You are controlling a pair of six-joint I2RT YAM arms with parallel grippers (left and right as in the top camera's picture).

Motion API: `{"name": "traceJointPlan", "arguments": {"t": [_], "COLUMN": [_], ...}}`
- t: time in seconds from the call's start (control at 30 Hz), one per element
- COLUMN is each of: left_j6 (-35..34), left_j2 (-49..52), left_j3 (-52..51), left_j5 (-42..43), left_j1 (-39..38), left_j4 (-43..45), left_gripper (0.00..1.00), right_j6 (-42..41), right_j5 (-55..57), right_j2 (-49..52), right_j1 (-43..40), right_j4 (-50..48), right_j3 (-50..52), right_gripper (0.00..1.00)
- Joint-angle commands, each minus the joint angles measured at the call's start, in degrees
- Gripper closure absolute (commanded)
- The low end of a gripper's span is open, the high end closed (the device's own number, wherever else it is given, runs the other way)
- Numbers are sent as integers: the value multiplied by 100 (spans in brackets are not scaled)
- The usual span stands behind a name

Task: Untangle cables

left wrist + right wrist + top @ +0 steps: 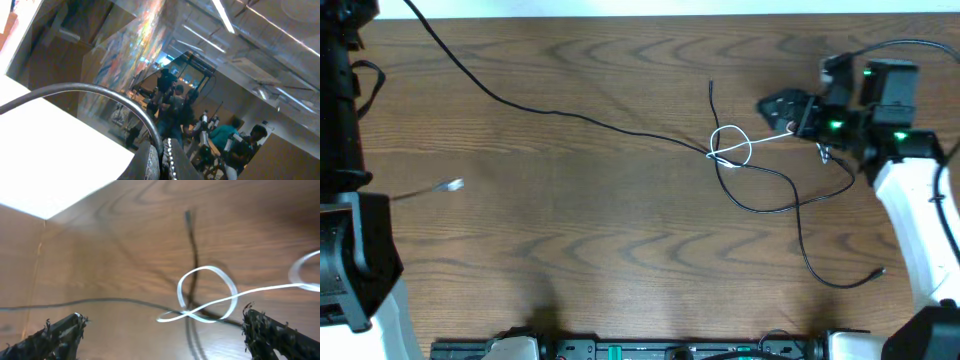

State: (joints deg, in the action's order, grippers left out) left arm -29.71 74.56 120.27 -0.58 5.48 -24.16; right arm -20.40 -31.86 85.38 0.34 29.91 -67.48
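- The right gripper (165, 325) is spread wide and holds nothing. It hovers low over the desk (570, 260), just beside the knot and facing it, probably lining up a pick.
- Between its open fingers lies the white cable (206, 268), curled into a loop. One tail of it runs off toward the right arm.
- A black cable (192, 245) threads through that loop, its plug end lying free beyond it. This crossing is the tangle, which sits right of centre on the desk.
- The left gripper (161, 150) is pressed together, apparently pinching the long black cable (100, 89). It is raised off the far-left edge, its camera looking into the room.
- That lift seems meant to draw the long cable away from the knot.
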Motion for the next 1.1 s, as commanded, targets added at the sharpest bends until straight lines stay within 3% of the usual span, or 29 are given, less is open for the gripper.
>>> {"name": "traceJointPlan", "arguments": {"t": [0.0,0.23,0.37,0.57,0.63,0.93,1.07], "left_j6": [120,120,120,122,122,125,125], "left_j2": [-28,-74,-63,-63,-63,-63,-61], "left_j3": [87,87,87,87,87,87,87], "left_j5": [17,13,13,11,13,11,11], "left_j1": [28,28,28,28,28,31,31], "left_j4": [-4,-227,-260,-260,-260,-262,-264], "left_gripper": [93,93,93,93,93,93,92], "right_j6": [-800,-1987,-2728,-3276,-3272,-3224,-3152], "right_j5": [1152,2065,2304,2337,2339,2743,2896], "right_j2": [227,802,1196,1722,1805,1851,1851], "right_j1": [573,1471,1731,1788,1786,1764,1720], "right_j4": [33,-219,-262,-396,-557,-640,-413], "right_j3": [-11,-11,-11,-11,-11,-11,-11], "right_gripper": [1,1,16,22,28,97,99]}}
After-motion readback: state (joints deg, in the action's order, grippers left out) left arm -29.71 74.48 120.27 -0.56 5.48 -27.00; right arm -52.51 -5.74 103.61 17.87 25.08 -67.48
